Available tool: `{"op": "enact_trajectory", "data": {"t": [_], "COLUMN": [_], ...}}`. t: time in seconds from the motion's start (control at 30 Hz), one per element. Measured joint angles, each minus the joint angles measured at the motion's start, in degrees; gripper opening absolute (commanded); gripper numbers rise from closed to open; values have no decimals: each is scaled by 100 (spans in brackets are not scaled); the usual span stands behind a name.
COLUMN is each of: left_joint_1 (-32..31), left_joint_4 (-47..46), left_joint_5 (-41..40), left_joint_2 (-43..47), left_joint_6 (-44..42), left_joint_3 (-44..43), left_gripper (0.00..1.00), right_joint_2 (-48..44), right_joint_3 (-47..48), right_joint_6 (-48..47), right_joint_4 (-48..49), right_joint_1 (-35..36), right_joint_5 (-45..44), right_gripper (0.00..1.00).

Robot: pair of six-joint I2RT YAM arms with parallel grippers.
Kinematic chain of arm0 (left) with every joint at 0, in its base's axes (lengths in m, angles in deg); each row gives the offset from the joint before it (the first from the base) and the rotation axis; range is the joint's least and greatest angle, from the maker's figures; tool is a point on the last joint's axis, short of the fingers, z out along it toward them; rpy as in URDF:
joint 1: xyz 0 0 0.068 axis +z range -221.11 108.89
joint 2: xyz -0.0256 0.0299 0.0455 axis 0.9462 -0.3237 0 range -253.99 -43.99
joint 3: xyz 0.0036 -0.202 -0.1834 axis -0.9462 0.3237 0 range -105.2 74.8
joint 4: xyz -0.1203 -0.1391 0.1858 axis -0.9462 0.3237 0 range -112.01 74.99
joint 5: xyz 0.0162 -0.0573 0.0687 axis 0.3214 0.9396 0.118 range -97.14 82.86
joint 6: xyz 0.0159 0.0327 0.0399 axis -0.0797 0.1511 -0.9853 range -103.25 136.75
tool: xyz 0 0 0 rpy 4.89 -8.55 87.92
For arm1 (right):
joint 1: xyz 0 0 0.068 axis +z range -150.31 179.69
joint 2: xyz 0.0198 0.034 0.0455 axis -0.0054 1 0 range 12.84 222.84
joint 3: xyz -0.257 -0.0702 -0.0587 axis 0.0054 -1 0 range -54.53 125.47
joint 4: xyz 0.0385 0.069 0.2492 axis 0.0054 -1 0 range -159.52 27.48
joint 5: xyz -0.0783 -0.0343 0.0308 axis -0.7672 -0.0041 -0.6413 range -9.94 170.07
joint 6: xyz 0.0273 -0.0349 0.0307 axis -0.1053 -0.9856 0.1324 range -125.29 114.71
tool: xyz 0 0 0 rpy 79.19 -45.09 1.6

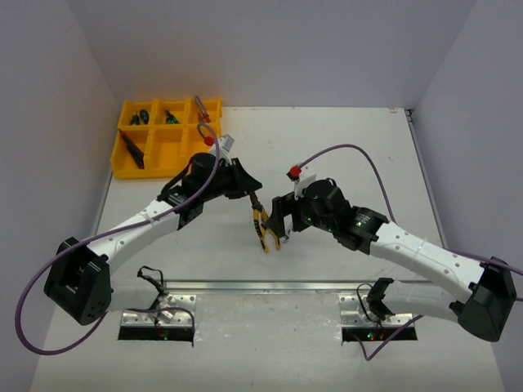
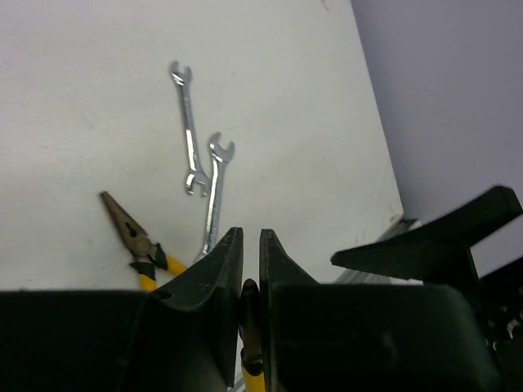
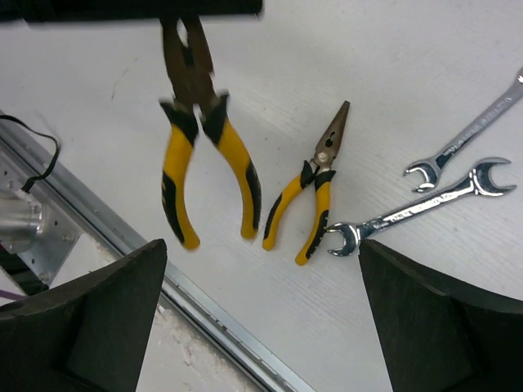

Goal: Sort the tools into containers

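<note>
Yellow-handled pliers [image 1: 264,229] hang by their head [image 1: 253,202] from my left gripper, which is shut on them above the table's middle. In the left wrist view the dark pliers head [image 2: 249,314] sits pinched between the fingers of the left gripper [image 2: 251,238]. My right gripper [image 1: 280,219] stands open just right of the hanging handles [image 3: 204,155], touching nothing; the right wrist view shows both pliers and a wrench between its fingers. Needle-nose pliers [image 3: 315,192] and two silver wrenches [image 3: 417,208] [image 3: 467,133] lie on the table. The yellow tray [image 1: 167,171] sits at the far left.
The tray holds green-handled screwdrivers [image 1: 140,117], a red-black knife [image 1: 131,149] and a red-handled tool [image 1: 202,110]. A metal rail [image 1: 270,286] runs along the near table edge. Purple cables arc over both arms. White walls close in the table.
</note>
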Motion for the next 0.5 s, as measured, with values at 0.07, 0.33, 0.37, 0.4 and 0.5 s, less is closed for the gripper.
{"op": "enact_trajectory", "data": {"t": [0.07,0.33,0.37,0.4,0.5], "left_joint_1": [311,2334,2614,2864,3493], "left_joint_4": [373,1970,2100,2175,2194], "left_joint_5": [-344,-2076,-2142,-2186,-2258], "left_joint_2": [0,-668,-879,-1117,-1947], "left_joint_6": [-120,-431,-465,-496,-611], "left_joint_3": [-298,-2181,-2481,-2767,-3570], "left_gripper": [0,0,0,0,0], "right_joint_2": [-101,-908,-954,-982,-1029], "right_joint_3": [0,-49,-70,-99,-235], "right_joint_6": [-8,-88,-90,-92,-96], "right_joint_4": [-137,-376,-379,-379,-395], "right_joint_1": [-3,-51,-59,-64,-75], "right_joint_5": [-173,-616,-628,-628,-624], "right_gripper": [99,99,99,99,99]}}
